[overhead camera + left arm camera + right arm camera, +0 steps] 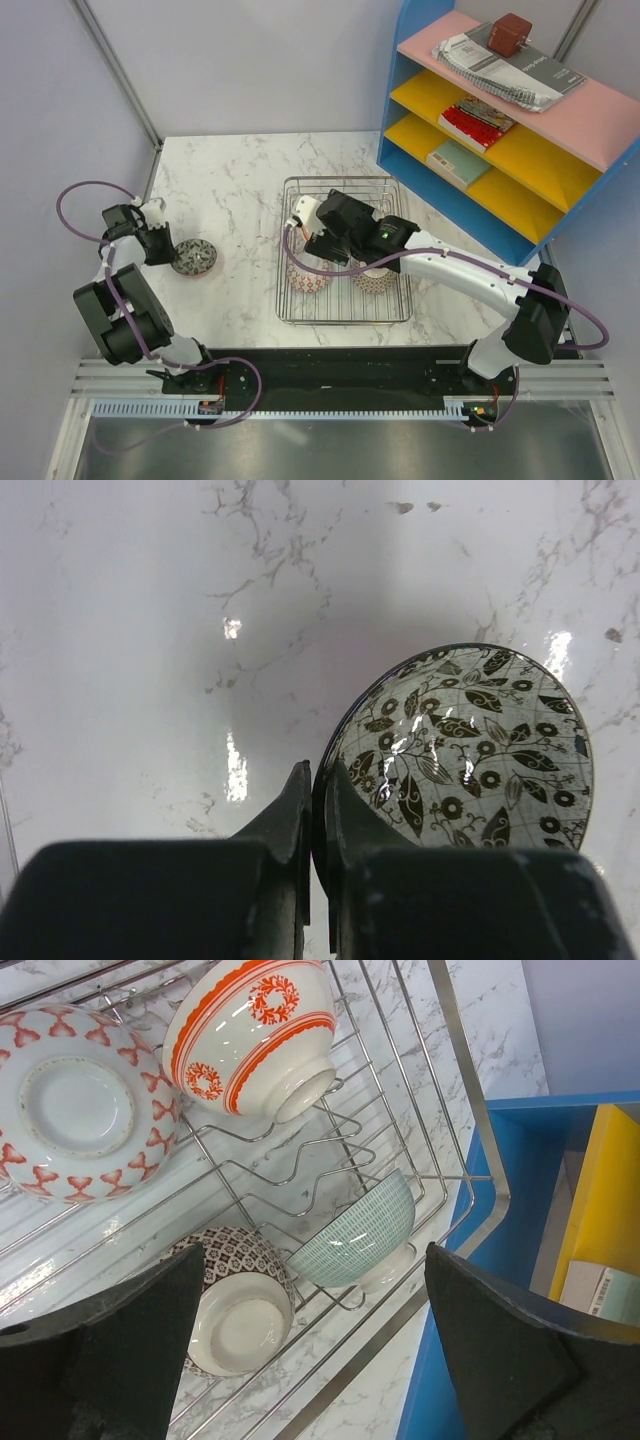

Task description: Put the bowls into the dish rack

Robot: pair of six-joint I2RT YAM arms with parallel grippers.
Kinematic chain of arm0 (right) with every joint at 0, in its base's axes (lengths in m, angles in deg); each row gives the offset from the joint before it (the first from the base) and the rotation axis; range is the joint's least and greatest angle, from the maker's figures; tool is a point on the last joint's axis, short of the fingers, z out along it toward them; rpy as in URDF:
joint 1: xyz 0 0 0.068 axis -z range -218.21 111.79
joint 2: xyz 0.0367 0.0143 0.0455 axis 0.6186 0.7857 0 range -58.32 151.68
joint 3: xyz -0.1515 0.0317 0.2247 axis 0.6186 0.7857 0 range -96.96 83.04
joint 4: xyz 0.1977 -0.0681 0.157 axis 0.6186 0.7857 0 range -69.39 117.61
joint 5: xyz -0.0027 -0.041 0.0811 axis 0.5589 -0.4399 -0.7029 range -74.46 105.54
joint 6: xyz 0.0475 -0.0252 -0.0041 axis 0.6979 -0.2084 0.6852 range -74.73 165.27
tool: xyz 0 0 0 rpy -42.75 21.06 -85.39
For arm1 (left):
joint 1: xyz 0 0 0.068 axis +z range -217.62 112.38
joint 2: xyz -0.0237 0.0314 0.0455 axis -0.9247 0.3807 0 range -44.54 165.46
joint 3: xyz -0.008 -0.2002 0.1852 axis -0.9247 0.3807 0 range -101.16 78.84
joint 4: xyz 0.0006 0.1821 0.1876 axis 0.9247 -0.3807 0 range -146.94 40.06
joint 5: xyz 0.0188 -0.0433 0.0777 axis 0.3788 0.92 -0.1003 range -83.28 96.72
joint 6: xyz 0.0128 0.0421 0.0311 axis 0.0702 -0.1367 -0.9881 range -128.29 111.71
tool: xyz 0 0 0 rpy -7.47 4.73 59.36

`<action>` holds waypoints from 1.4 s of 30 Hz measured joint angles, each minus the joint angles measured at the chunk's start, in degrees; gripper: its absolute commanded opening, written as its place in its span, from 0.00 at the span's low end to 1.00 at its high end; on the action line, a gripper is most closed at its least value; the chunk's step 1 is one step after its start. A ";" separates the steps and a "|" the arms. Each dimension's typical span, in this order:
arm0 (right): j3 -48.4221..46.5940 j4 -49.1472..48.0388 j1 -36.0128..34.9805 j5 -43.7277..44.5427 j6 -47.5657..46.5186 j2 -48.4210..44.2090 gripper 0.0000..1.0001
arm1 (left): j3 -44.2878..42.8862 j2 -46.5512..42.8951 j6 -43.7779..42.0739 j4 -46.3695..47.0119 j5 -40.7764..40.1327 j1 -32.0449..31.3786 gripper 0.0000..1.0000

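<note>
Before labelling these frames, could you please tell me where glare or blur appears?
Left wrist: glare streaks on the marble table and glossy patterned bowl, left fingers blurred. Right wrist: right fingers soft, dish rack sharp. Top external: even light.

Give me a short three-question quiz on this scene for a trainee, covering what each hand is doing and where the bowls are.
1. True or false: the left hand is shut on the rim of the leaf-patterned bowl, which sits on the table outside the dish rack.
2. How many bowls are in the dish rack?
3. The right hand is: A) open, over the rack; B) shut on a bowl; C) shut and empty.

Key: 1 true; 2 four; 3 A.
</note>
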 measured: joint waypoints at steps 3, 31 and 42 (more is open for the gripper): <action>0.00 -0.02 0.76 -1.16 0.85 0.00 0.98 | -0.35 -0.85 -0.09 -0.79 2.16 -0.24 0.02; -3.54 -4.46 27.06 -69.88 31.41 4.02 0.98 | -23.63 -2.56 1.73 -6.58 13.22 -44.15 0.02; 2.25 -13.38 29.29 -79.54 39.56 4.24 0.98 | -24.06 -2.58 1.68 -6.88 20.50 -52.02 0.02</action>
